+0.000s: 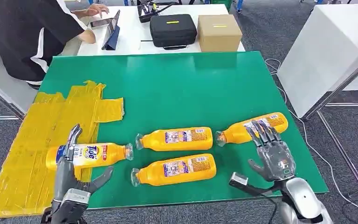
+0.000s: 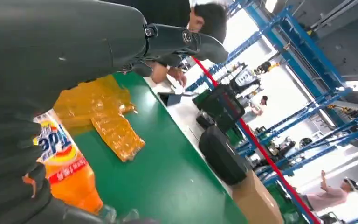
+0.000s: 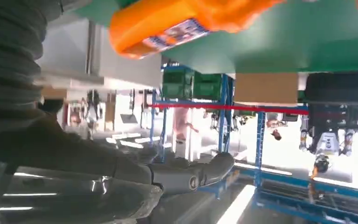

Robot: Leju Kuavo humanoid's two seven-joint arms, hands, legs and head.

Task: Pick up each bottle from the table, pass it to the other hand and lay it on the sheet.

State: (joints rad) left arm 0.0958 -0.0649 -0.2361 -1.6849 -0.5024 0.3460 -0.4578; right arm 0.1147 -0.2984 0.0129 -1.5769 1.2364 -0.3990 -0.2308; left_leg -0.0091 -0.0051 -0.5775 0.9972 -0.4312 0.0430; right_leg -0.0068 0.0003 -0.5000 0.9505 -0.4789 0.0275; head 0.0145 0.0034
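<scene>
Yellow sheet (image 1: 37,140) lies over the lower left of the green worktop (image 1: 182,88), and the left hand (image 1: 72,179) hovers open over one bottle (image 1: 88,155) lying right at the sheet's edge, fingers (image 1: 73,136) clear of the label; the left wrist view shows the same label beyond the dark fingers. That bottle looks already laid down, resting free on the sheet. Three bottles remain on the bare green: one at centre (image 1: 175,138), one just below it (image 1: 175,170), and one at right (image 1: 251,128). The right hand (image 1: 272,151) hovers over that last one, fingers spread wide and holding nothing. By my reckoning the task is early, three full handovers left.
</scene>
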